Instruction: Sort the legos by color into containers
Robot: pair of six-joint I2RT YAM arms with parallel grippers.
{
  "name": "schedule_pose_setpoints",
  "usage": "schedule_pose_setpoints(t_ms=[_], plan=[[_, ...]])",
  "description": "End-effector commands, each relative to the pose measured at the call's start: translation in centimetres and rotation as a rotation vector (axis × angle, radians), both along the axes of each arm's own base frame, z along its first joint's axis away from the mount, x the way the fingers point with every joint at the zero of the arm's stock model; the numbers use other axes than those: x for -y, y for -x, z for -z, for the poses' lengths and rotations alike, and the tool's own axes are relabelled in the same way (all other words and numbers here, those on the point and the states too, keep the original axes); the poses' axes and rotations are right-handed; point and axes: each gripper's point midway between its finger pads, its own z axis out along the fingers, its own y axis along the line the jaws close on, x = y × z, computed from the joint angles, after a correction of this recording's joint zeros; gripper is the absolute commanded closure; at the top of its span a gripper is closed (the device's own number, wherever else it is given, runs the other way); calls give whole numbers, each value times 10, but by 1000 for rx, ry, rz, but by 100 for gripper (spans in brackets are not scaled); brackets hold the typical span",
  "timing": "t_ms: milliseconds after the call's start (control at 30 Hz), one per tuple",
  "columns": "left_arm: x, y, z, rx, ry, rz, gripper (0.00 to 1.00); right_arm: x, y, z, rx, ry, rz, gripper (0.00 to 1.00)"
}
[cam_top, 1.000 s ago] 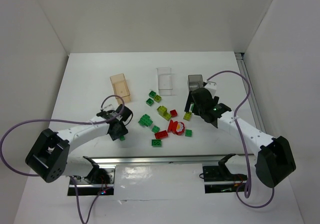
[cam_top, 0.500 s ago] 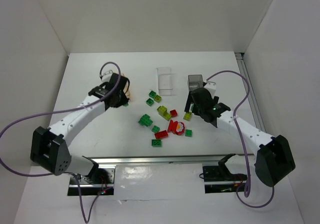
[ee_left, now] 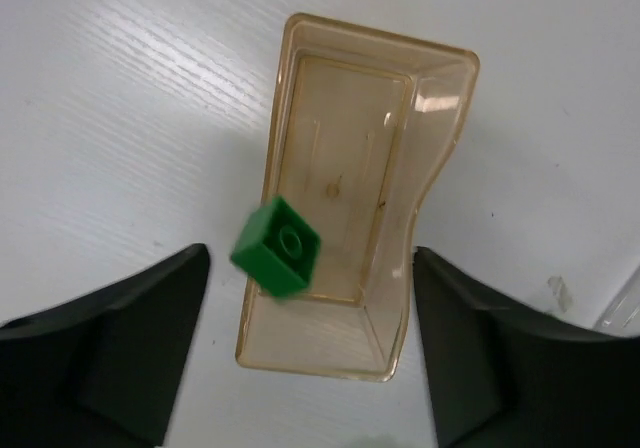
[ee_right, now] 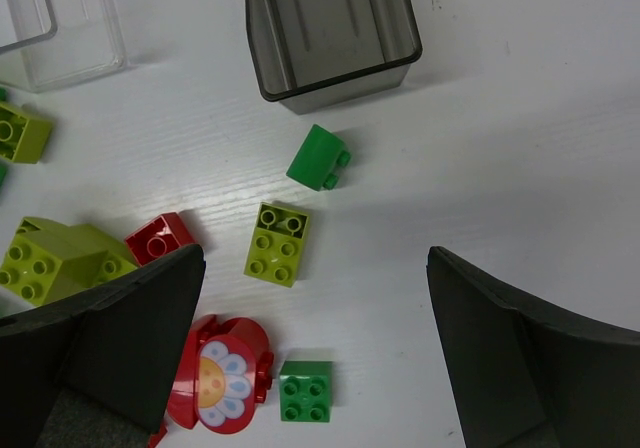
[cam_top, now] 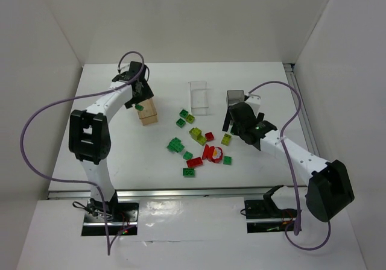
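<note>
Only the left wrist view shows us how the left tool point(ee_left: 308, 298) stands: wide, with one dark green brick point(ee_left: 277, 246) between its fingers point(ee_left: 110, 358) and touching neither (so loose, not gripped). The brick hangs over the near left wall of the orange-tan bin point(ee_left: 345, 138). From above, that same brick is just a green speck at the bin's left edge.

The right wrist view gives us the right tool point(ee_right: 315, 268) wide apart over the desk point(ee_right: 520, 118), holding nothing. It also shows a tipped green brick point(ee_right: 320, 158) lying just in front of the dark grey bin point(ee_right: 330, 28); in the top view the right arm hides it. The flower face on the round red piece point(ee_right: 220, 373) shows here too.

We count three bins along the far side of the desk: orange-tan on the left, the clear bin point(cam_top: 199, 95) in the middle, dark grey on the right. In the top view, loose on the desk, we make out roughly six dark green bricks point(cam_top: 189, 172), three yellow-green bricks point(cam_top: 197, 134) and three red pieces point(cam_top: 194, 162), though the cluster is too small to count with confidence.
</note>
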Motion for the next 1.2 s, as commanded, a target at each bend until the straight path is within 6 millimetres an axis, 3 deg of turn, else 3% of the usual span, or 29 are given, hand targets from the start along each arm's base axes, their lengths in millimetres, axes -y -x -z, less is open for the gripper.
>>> schedule_pose_setpoints(t_ms=[0, 33, 100, 167, 200, 300, 333, 433, 467, 533, 600, 633, 667, 700, 767, 833, 933, 1167], plan=[[-2, -13, -9, 1, 14, 33, 3, -2, -8, -15, 32, 14, 1, 1], [-2, -13, -9, -2, 6, 44, 3, -1, -6, -14, 23, 19, 1, 1], [9, -6, -32, 42, 0, 92, 4, 1, -5, -14, 30, 19, 15, 1], [28, 9, -42, 56, -45, 156, 10, 3, -2, -11, 27, 14, 22, 1], [37, 18, -56, 86, -38, 180, 13, 6, -1, -11, 31, 21, 29, 1], [70, 66, -36, 18, -8, 283, 21, 8, 3, -3, 16, 24, 35, 1], [91, 78, -31, 13, 8, 343, 22, 6, 4, -3, 11, 16, 27, 1], [122, 101, -7, -41, 82, 421, 22, 4, 4, 0, 10, 3, 27, 1], [141, 105, -5, -38, 99, 469, 22, 2, 5, 3, -3, 2, 21, 1], [153, 102, 3, -37, 64, 519, 21, 2, 5, 3, -3, 2, 21, 1], [161, 97, 22, -85, 19, 580, 15, 1, 2, -1, 6, -3, 21, 1], [167, 86, 18, -68, 14, 596, 3, 2, 4, 1, -3, 2, 21, 1], [167, 85, 26, -101, -2, 604, 0, 4, 4, 0, 2, 10, 29, 1], [169, 84, 47, -162, -27, 636, 0, 4, 4, 0, 2, 10, 29, 1], [179, 78, 53, -179, -19, 687, 0, 6, 3, -1, 6, 17, 36, 1], [175, 73, 71, -208, -42, 706, 3, 6, 3, -1, 6, 17, 36, 1], [172, 62, 79, -215, -66, 708, 8, 6, 3, -1, 6, 17, 36, 1], [161, 36, 79, -183, -67, 657, 26, 5, 5, 6, -13, 21, 30, 1]])
